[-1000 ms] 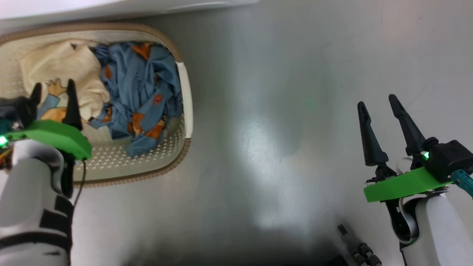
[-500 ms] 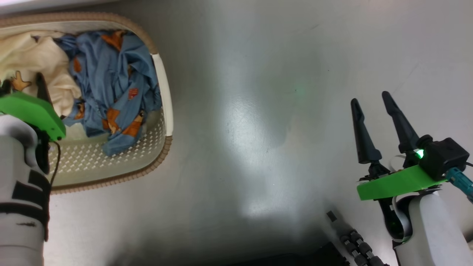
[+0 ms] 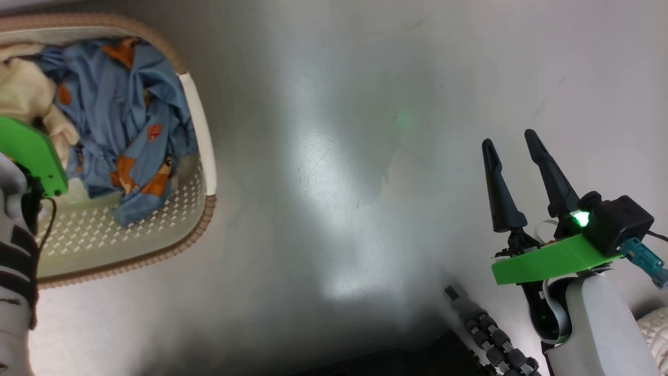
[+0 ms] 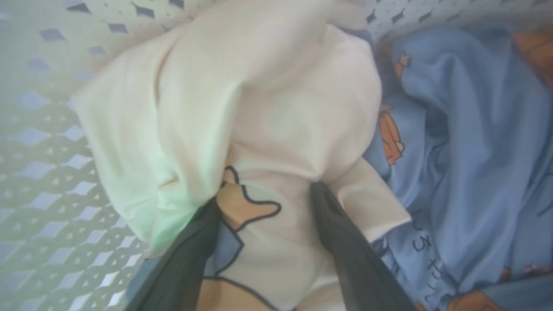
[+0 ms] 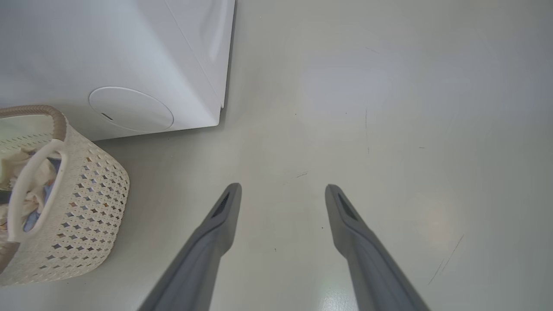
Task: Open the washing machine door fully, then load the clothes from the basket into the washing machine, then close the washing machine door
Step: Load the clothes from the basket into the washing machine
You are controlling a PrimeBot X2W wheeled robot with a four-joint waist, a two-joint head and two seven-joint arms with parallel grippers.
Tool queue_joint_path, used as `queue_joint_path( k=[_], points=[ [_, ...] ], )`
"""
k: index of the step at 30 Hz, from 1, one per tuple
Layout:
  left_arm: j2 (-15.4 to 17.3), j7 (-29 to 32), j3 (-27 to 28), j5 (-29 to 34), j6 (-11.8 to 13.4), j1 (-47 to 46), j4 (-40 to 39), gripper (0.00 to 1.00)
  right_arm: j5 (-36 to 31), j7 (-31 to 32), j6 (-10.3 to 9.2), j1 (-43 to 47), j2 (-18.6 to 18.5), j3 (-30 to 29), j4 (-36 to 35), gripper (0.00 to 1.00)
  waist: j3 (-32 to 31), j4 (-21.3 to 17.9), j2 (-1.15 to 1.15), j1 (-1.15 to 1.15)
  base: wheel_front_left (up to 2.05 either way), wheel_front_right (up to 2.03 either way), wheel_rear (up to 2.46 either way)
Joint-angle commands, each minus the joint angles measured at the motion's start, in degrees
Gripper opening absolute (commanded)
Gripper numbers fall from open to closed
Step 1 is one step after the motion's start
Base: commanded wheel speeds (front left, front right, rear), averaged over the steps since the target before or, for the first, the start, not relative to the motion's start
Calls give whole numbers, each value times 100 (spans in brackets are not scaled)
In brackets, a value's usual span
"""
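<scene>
The cream-white basket (image 3: 201,172) stands on the floor at the left of the head view, next to the white washing machine (image 5: 129,56). The blue garment with orange prints (image 3: 120,120) lies crumpled in the basket, beside the cream garment (image 3: 21,94). My left gripper (image 4: 268,190) is open inside the basket, its fingertips (image 4: 322,203) pressed into the cream garment (image 4: 268,108) with printed cloth between them. My right gripper (image 3: 510,140) hangs open over bare floor, holding nothing (image 5: 283,188). The washing machine door is out of view.
The basket (image 5: 86,207) sits close against the machine's lower front, near a round cover (image 5: 129,108). A black ribbed cable chain (image 3: 490,339) and dark base lie at the bottom of the head view. Glossy grey floor (image 3: 339,156) spreads between the basket and my right arm.
The head camera has turned, so the whole picture slid left. My left gripper has pushed further into the basket onto the cream garment. The right gripper stays open and still.
</scene>
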Motion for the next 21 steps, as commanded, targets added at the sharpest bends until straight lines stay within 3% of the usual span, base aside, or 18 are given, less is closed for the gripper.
queue_joint_path(
  k=[1, 3, 4, 5, 7, 21],
  points=[
    [315, 84, 33, 37, 7, 113, 29, 100, 67, -28, 9, 230, 31, 136, -118, 100, 60, -67, 0, 0, 0, 0, 0],
    [328, 208, -4, 45, 16, 92, 100, 100, 85, -28, 9, 237, 43, 147, -134, 100, 79, -100, 0, 0, 0, 0, 0],
    [328, 269, -20, 45, 16, 95, 134, 93, 93, -28, 9, 239, 49, 152, -142, 100, 85, -114, 0, 0, 0, 0, 0],
    [329, 314, -48, 55, 3, 103, 159, 57, 95, -28, 9, 237, 54, 159, -148, 100, 88, -129, 0, 0, 0, 0, 0],
    [329, 227, -67, 42, -13, 124, 152, 0, 109, -28, 9, 225, 64, 153, -174, 100, 88, -158, 0, 0, 0, 0, 0],
    [-53, -882, -88, -266, -342, 806, 152, 0, 53, -28, 9, 68, 64, -192, -160, 100, -792, 18, 0, 0, 0, 0, 0]
  ],
)
